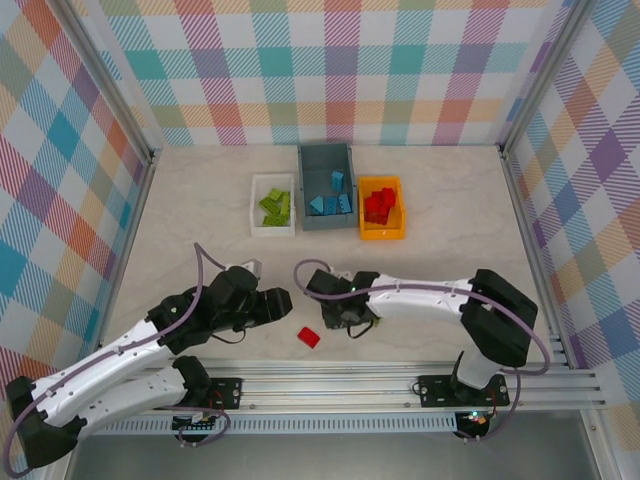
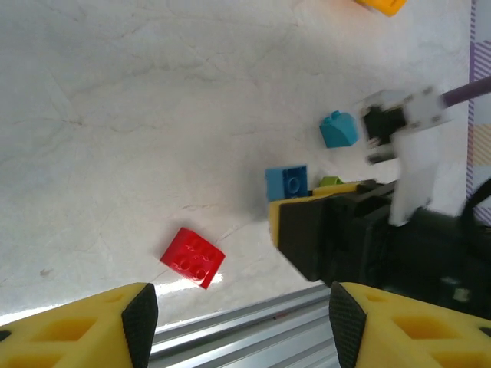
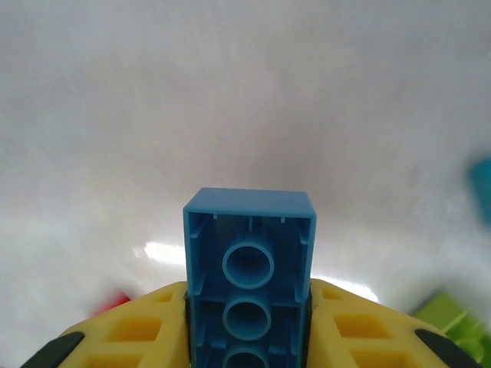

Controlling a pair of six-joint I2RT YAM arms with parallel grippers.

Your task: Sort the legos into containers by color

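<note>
— How much free room is there on the bench point(image 1: 200, 215)?
— Plenty at the left and in the middle, where the surface is bare between the plaid walls point(image 1: 60, 150) and the front rail point(image 1: 400, 380). The white tray point(image 1: 272, 231), grey-blue bin point(image 1: 326, 158) and orange bin point(image 1: 382, 234) stand side by side at the far middle, well apart from both arms.
— And the end effectors?
— The right end effector point(image 3: 247, 310) is clamped on a blue brick point(image 3: 249, 230), with its yellow fingers point(image 3: 138, 330) flat against both long sides. The left end effector point(image 2: 238, 314) is spread wide with nothing between its pads, close to the rail.
— How does the blue brick sit?
— Its long axis runs out along the fingers and past their tips. The hollow underside with its tubes faces the wrist camera.
— Any loose pieces?
— A red brick point(image 1: 309, 337) lies studs up just beyond the rail, between the arms, askew to the rail. A sloped blue piece point(image 2: 337, 129) and a green piece point(image 2: 330, 182) lie on the bench beside the right arm.
</note>
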